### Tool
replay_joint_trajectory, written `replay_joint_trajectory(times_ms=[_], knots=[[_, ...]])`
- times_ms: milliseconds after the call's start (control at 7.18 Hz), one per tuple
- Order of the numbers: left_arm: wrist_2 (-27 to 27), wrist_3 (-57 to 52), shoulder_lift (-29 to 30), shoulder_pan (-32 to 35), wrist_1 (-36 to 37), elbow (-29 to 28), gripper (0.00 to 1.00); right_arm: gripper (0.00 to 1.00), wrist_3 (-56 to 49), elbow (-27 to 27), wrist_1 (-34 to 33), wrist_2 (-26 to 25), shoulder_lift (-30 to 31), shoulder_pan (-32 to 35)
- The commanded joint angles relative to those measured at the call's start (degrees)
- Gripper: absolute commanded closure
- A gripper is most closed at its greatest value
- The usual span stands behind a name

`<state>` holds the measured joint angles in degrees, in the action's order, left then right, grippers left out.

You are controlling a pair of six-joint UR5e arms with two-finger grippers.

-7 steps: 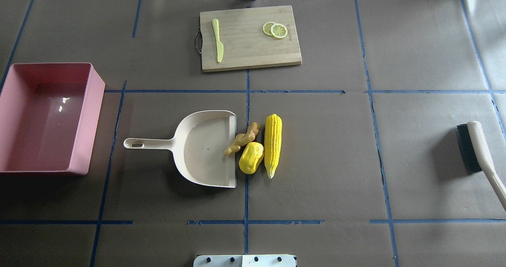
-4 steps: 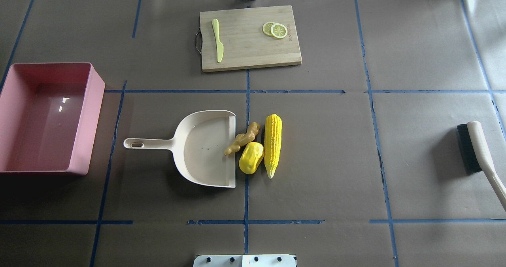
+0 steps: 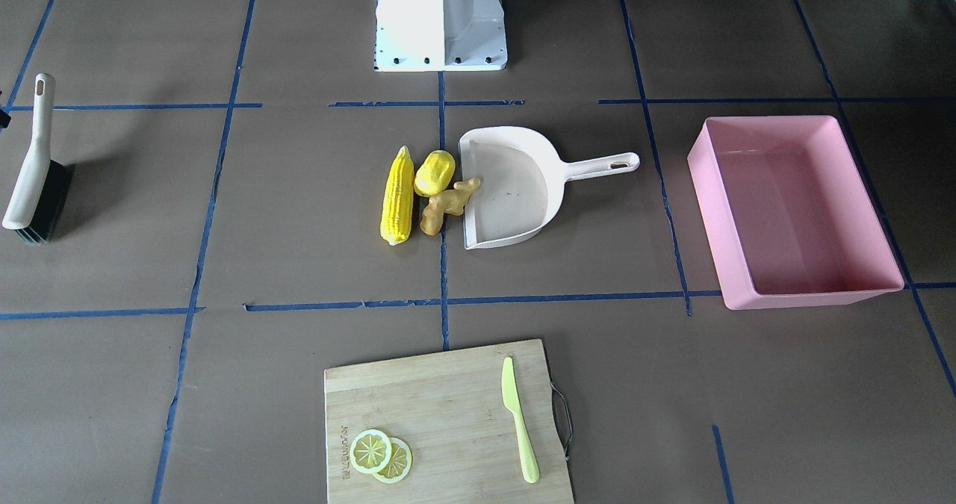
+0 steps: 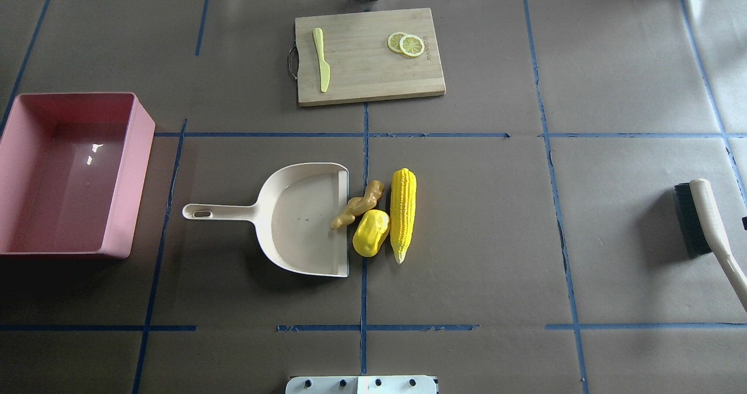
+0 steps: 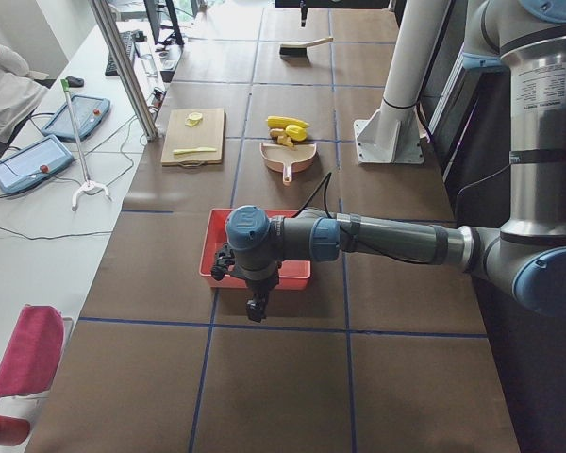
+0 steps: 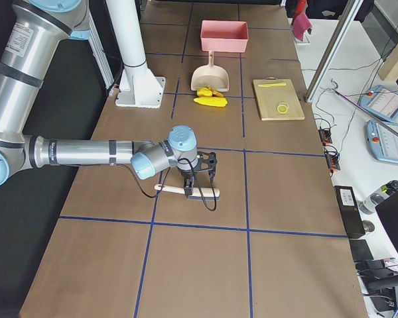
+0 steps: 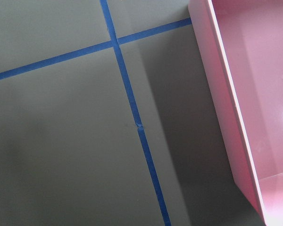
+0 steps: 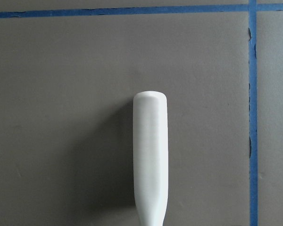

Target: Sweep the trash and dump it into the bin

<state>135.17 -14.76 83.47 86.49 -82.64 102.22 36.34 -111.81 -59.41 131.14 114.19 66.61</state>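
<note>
The brown-papered surface (image 4: 467, 236) is carrying everything. My left claw (image 5: 257, 307) is hovering beside the pink bin (image 4: 140, 166); I cannot tell its spread. The ginger root (image 4: 356, 204) is lying across the dustpan (image 4: 303, 219) lip, with the yellow fruit (image 4: 371, 232) and corn cob (image 4: 402, 213) touching alongside. My right claw (image 6: 190, 185) is hanging at the brush (image 4: 700, 219) handle; it is open and empty.

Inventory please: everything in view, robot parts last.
corn cob: 1, yellow, mid-table
rounded fruit: 1, yellow, between corn cob and dustpan
ginger root: 1, tan, one end over dustpan lip
dustpan: 1, cream, mid-table
bin: 1, pink, robot's left
brush: 1, cream and black, robot's right
cutting board: 1, wooden, far side
lemon slices: 2, yellow, on board
knife: 1, light green, on board
left hand: 1, dark, beside bin
right hand: 1, dark, over brush handle
</note>
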Motion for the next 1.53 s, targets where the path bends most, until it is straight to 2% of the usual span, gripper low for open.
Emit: replay_joint_trajectory(times_ms=[0,279,557,697,836,975,1115,1393], knots=[[0.0,0.0,-0.1,0.0,0.0,0.0,0.0,0.0,8.5,0.0,4.6,-5.8,1.4,-8.8],[0.0,0.0,-0.1,0.0,0.0,0.0,0.0,0.01,10.8,1.8,4.9,-11.6,1.7,-15.9],[0.0,0.0,-0.1,-0.1,-0.1,0.0,0.0,0.02,10.8,8.2,13.7,-11.9,1.7,-18.5],[0.0,0.0,-0.1,0.0,0.0,0.2,0.0,0.02,11.1,8.4,14.1,-11.9,1.6,-19.1],[0.0,0.0,-0.1,0.0,0.0,0.1,0.0,0.09,11.3,8.4,14.1,-12.0,1.6,-19.4],[0.0,0.0,-0.1,-0.1,-0.1,0.1,0.0,0.36,12.1,8.4,14.1,-11.9,1.6,-19.5],[0.0,0.0,-0.2,-0.1,0.0,0.1,0.0,0.97,12.5,8.4,14.1,-12.0,1.6,-19.5],[0.0,0.0,-0.2,-0.1,-0.1,0.1,0.0,1.0,12.5,8.4,14.0,-11.9,1.7,-19.4]])
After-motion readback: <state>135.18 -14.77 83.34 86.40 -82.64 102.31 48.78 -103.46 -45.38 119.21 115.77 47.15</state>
